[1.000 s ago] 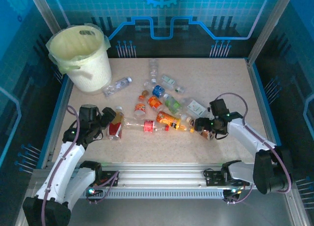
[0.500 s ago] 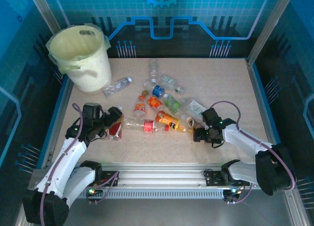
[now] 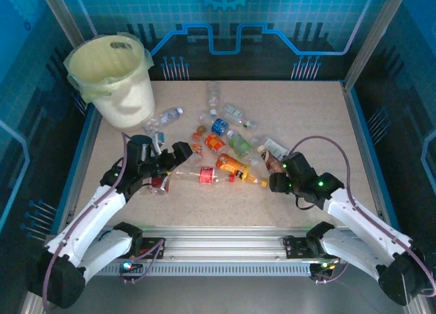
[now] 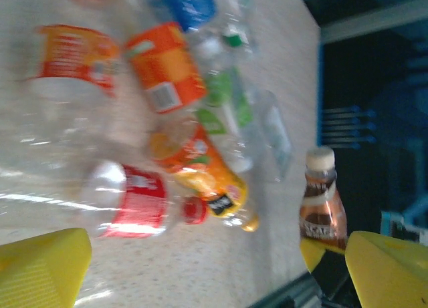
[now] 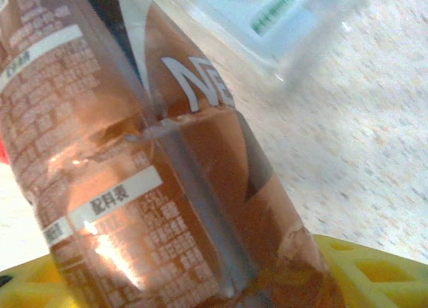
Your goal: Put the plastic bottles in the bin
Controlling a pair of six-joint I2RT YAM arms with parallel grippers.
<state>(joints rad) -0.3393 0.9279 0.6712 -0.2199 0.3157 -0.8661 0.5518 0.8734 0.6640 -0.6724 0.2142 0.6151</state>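
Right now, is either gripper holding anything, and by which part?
The right gripper appears to grip the brown bottle by its lower body, with the white-capped end free. The left gripper is open and holds nothing.

White arm links point(image 3: 88, 222), black joints point(image 3: 139, 150), looping purple cables point(image 3: 320, 138), green lights point(image 3: 318, 184), yellow pincer fingers point(image 4: 391, 271)

Brown bottle point(image 5: 167, 188) is showing glossy, creased plastic wrap; table point(image 3: 306, 116) is looking matt and speckled; bin liner point(image 3: 85, 84) is looking thin, crinkled plastic.
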